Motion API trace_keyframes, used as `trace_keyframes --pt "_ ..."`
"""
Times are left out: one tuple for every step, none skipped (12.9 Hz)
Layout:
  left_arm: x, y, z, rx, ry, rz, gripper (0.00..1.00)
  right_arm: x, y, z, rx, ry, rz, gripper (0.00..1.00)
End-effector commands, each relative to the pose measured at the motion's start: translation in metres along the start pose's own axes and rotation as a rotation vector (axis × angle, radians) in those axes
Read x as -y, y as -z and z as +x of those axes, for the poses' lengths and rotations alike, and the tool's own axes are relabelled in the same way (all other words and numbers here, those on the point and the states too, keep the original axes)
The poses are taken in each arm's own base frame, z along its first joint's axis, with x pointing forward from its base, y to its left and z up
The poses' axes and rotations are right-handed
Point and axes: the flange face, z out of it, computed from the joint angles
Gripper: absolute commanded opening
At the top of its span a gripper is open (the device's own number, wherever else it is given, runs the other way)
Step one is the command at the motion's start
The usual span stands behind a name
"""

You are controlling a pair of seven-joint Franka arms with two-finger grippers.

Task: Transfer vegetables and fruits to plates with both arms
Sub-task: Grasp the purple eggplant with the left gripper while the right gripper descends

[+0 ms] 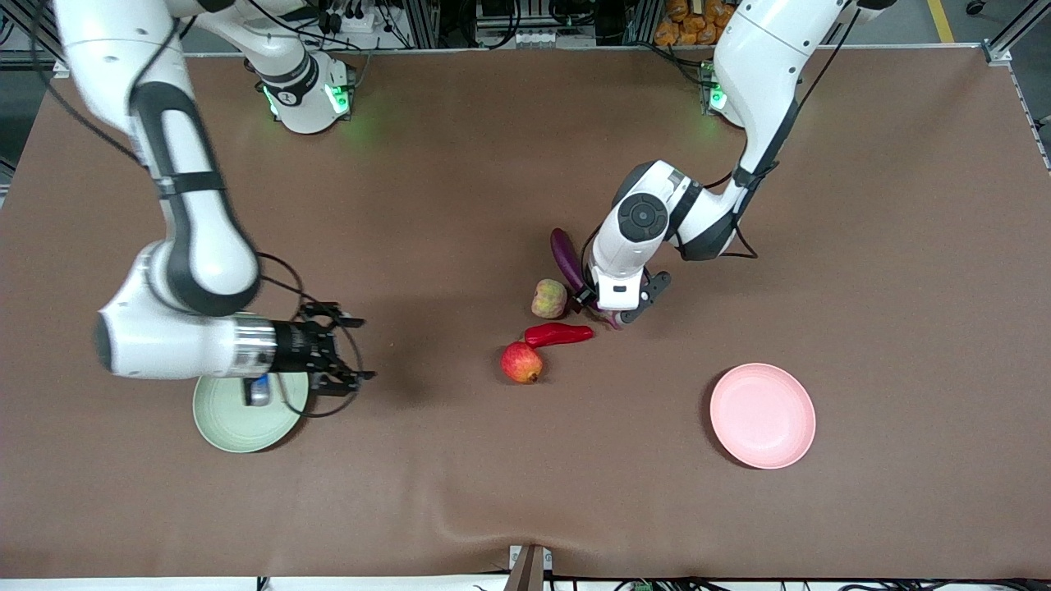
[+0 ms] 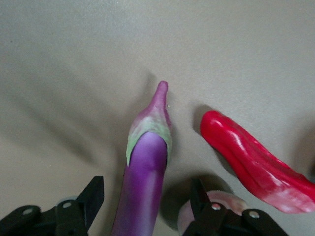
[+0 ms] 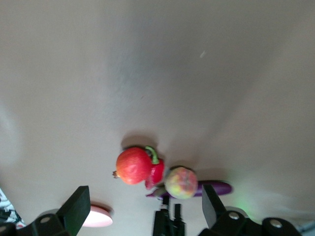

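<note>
The two dark fingers (image 2: 91, 199) of the left gripper (image 2: 145, 204) are seen set either side of a long slender glossy purple eggplant (image 2: 142, 182), with a gap visible between each finger and its skin; no contact can be made out. The eggplant is laid on the brown table (image 1: 460, 180), its pale green cap and pinkish stem tip pointed away from the fingers. A shiny red chili pepper (image 1: 558, 334) is found just beside the eggplant, nearer to the front camera, and a lumpy pale yellow-pink round fruit (image 1: 549, 298) is placed beside the eggplant toward the right arm's end. A round red pomegranate with yellowish patches (image 1: 522, 363) is seen nearest the front camera, close against the chili.

The fingers of the right gripper (image 1: 341, 349) are spread wide and nothing is held; the gripper is hung above the table beside a round pale green plastic plate (image 1: 238, 427). A round pale pink plate (image 1: 763, 415) is set toward the left arm's end.
</note>
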Motion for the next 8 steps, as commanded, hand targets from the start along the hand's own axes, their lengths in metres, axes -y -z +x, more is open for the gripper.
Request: trace_keyframes --pt "-0.002 -0.010 0.000 -0.005 0.012 -0.003 0.79 0.014 -0.060 -0.037 -0.028 -0.018 0.048 1.00" --pt "-0.001 -0.016 0.001 -0.002 0.014 0.006 0.75 0.012 -0.088 -0.052 -0.028 -0.009 0.053 1.00" --pt "-0.001 -0.021 0.000 0.000 0.014 0.010 0.71 0.009 -0.111 -0.061 -0.040 0.002 0.046 1.00" --pt "-0.004 -0.021 0.001 0.001 0.014 0.007 0.64 0.007 -0.124 -0.062 -0.047 0.005 0.043 1.00" --pt "-0.004 -0.023 0.001 0.002 0.015 0.008 0.56 0.005 -0.137 -0.065 -0.056 0.012 0.040 1.00" --pt "-0.003 -0.025 0.002 0.000 0.003 0.013 0.43 0.004 -0.149 -0.073 -0.067 0.024 0.055 1.00" --pt "-0.001 -0.025 0.004 -0.010 -0.017 0.017 0.25 0.004 -0.160 -0.078 -0.079 0.024 0.077 1.00" --pt "0.000 -0.019 0.010 -0.028 -0.034 0.019 0.00 0.002 -0.170 -0.079 -0.090 0.012 0.087 1.00"
